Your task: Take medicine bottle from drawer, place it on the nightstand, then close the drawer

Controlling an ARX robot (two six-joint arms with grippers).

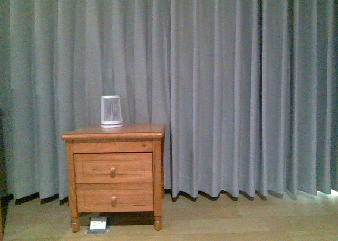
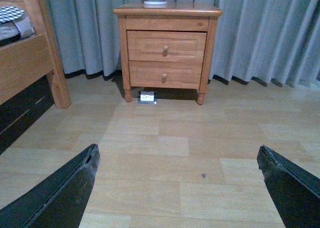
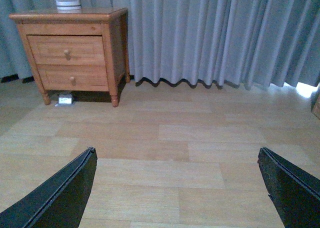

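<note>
Front: the nightstand (image 1: 137, 131) carries a ribbed device (image 1: 111, 111) on top, its upper drawer (image 1: 113, 168) shut (medicine bottle hidden from sight). Left wrist: the left gripper (image 2: 177, 155) gapes wide over the floor (image 2: 165, 138) — well short of the nightstand. Right wrist: the right gripper (image 3: 177, 155) gapes too.

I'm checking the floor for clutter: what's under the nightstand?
A small white outlet-like box lies on the floor under the nightstand, beside one front foot. Behind it is dark shadow; anything there is hidden.
</note>
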